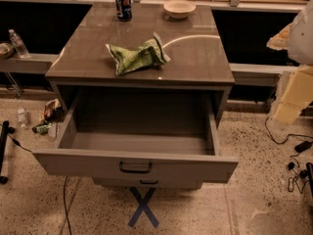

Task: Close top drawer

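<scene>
The top drawer (134, 166) of a grey-brown cabinet (142, 43) is pulled far out toward me. Its wide flat front panel faces me, with a small dark bail handle (135, 168) at its centre. The inside of the drawer is bare. My gripper (289, 102) is the cream-coloured part hanging at the right edge, below the white arm (303, 33). It is well to the right of the drawer and above floor level, touching nothing.
On the cabinet top lie a crumpled green bag (139, 57), a blue can (123, 4) and a white bowl (179, 8). A lower drawer front (146, 182) peeks out beneath. A blue tape X (143, 207) marks the floor. Cables (293, 151) lie to the right and litter (49, 114) to the left.
</scene>
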Action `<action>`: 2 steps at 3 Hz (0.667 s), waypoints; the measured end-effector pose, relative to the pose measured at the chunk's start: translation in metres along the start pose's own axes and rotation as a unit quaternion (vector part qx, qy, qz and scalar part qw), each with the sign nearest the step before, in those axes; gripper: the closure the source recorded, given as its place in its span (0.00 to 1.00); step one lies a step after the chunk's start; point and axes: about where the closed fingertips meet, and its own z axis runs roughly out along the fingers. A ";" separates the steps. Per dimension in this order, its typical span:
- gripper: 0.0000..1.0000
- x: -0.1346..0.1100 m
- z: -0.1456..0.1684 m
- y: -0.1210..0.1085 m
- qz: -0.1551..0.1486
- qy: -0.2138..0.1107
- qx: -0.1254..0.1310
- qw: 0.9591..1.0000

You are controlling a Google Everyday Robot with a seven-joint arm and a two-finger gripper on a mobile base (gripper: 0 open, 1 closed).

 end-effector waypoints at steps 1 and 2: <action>0.00 0.000 0.000 0.000 0.000 0.000 0.000 1.000; 0.00 0.006 0.020 0.009 0.006 -0.018 0.004 1.000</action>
